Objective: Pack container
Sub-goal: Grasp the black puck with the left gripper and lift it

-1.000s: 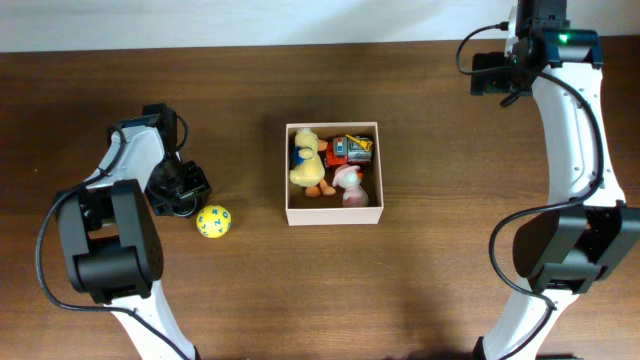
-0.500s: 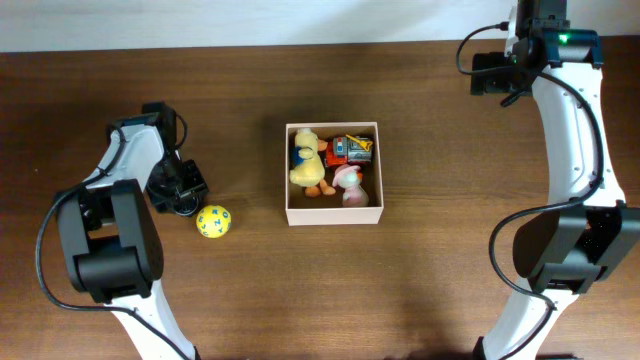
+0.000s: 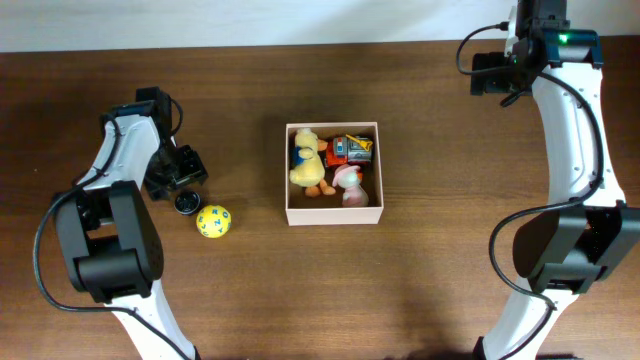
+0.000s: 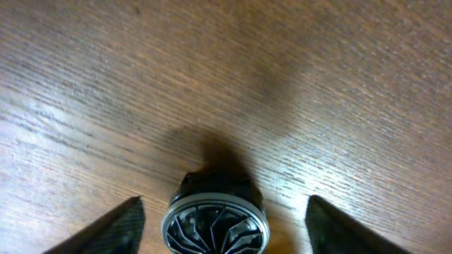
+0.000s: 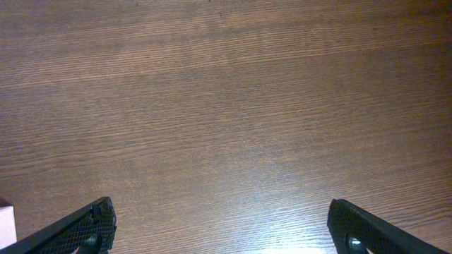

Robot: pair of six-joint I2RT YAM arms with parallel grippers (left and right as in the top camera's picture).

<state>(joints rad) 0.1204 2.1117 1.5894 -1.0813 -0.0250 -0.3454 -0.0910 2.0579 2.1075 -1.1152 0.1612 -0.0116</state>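
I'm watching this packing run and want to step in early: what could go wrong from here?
The small black wheel-like piece sits untouched between the open left fingers; being round, it may roll or squirt out as they close. The yellow ball lies close beside it, so a low approach might knock it rolling. The container already holds a duck and other toys, so new items may perch high.

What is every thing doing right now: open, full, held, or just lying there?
container: open-topped, toys inside.
yellow ball: on the table, outside the container.
black wheel: lying on the table, not held.
left gripper: open, above the black wheel.
right gripper: open, empty.
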